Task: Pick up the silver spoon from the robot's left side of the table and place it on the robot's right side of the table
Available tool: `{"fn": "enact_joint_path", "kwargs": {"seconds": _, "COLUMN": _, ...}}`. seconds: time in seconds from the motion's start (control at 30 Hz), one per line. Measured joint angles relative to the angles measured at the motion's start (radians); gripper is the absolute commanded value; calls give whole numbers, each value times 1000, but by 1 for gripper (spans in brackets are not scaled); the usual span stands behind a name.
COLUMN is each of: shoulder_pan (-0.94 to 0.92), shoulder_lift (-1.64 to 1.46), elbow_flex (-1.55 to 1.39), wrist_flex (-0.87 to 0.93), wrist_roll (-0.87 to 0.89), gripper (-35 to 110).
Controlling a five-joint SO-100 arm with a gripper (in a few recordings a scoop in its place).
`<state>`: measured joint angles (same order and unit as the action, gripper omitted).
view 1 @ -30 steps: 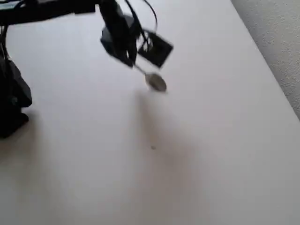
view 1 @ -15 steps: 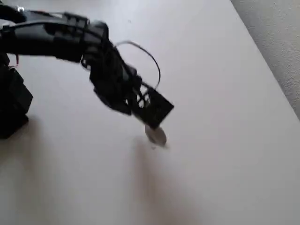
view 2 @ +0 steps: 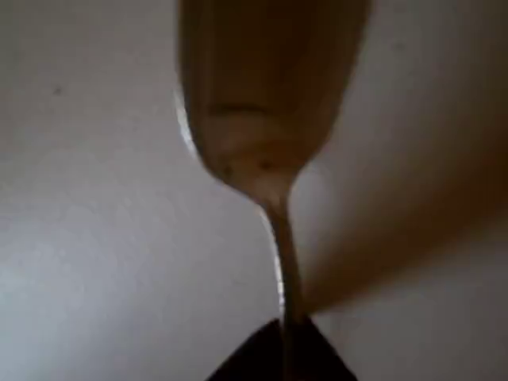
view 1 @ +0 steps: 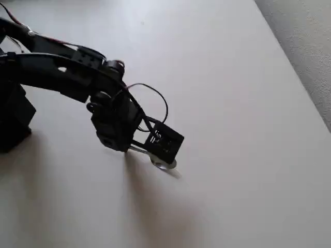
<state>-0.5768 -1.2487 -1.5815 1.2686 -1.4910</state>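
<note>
Gripper clamped on the silver spoon by its handle, bowl jutting out just ahead of the fingertips, low over the table; the bowl seems to touch the surface, though the overhead view is blurred.

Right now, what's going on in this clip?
A black robot arm is holding the silver spoon by its handle. The gripper is shut on the handle, low over the white table, and the spoon's bowl pokes out from under the arm's camera block, at or just above the tabletop. In the wrist view the bowl fills the upper frame, the handle running back to the fingers. It looks like a put-down, not yet released.
</note>
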Motion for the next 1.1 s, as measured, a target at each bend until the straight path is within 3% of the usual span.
{"fn": "enact_joint_path", "kwargs": {"seconds": 0.6, "shoulder_pan": -89, "shoulder_lift": 95, "elbow_flex": 138, "wrist_flex": -20, "wrist_roll": -176, "gripper": 2}}
{"fn": "enact_joint_path", "kwargs": {"seconds": 1.1, "shoulder_pan": -94, "shoulder_lift": 112, "elbow_flex": 155, "wrist_flex": 46, "wrist_roll": -181, "gripper": 7}}
